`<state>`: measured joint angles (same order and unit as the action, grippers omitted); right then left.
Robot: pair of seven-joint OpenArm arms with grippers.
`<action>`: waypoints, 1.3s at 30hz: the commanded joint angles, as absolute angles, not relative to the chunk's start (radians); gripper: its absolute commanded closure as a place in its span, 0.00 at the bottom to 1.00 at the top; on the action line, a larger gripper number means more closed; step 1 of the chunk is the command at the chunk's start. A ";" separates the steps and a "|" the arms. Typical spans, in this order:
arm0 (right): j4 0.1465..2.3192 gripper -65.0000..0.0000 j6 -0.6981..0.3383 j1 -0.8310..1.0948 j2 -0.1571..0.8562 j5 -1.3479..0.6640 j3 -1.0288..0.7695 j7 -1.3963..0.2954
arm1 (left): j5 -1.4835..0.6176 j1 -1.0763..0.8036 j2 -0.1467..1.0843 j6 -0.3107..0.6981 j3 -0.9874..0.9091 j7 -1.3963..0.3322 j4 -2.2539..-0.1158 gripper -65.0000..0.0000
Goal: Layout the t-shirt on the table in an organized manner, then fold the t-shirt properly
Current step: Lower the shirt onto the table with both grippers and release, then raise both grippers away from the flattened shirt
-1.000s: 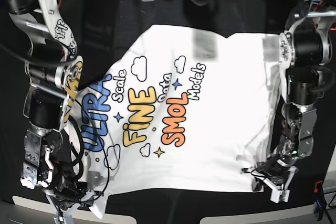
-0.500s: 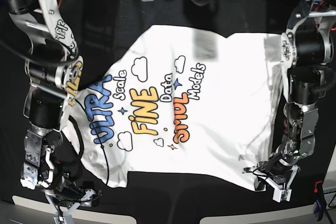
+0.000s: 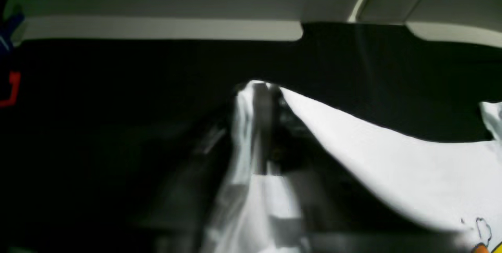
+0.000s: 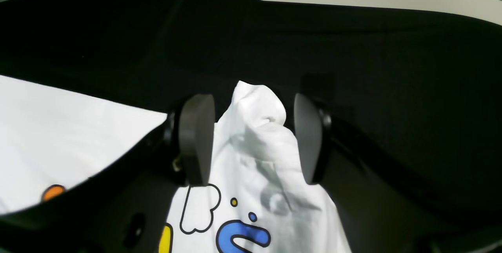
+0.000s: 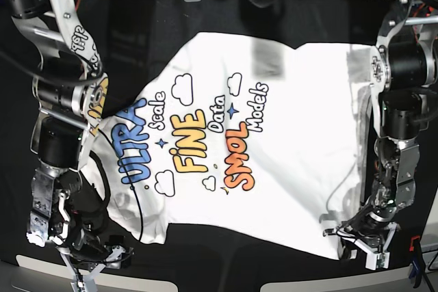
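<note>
Two grippers at the near hem.
My right gripper (image 4: 251,139) is released; left gripper (image 3: 261,127) unclear. Limp t-shirt (image 5: 274,148): pinch corners.

T-shirt (image 5: 274,148), front print: blue "ULTRA", white "Scale", yellow "FINE", white "Data", orange "SMOL", white "Models".
</note>
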<state>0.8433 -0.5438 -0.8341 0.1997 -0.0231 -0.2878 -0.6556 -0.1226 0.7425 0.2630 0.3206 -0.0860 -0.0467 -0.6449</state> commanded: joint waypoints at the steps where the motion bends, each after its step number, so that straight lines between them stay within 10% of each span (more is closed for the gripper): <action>1: 0.859 0.51 -0.542 -0.878 0.208 -0.036 -0.287 -0.637 | -0.131 0.785 0.272 0.321 -0.089 0.002 -0.661 0.69; 11: 0.859 0.51 -0.545 -0.878 0.208 -0.037 -0.287 -0.659 | -0.132 0.785 0.272 0.322 -0.089 0.002 -0.661 0.64; 17: 0.911 0.51 -0.694 -0.838 0.247 -0.204 -0.288 -0.681 | -0.217 0.795 0.272 0.571 -0.089 -0.353 -0.773 0.64; 39: 1.946 0.51 -0.698 0.091 0.299 -0.380 -0.283 -0.819 | -0.506 0.094 0.272 0.577 -0.089 -0.867 -2.006 0.64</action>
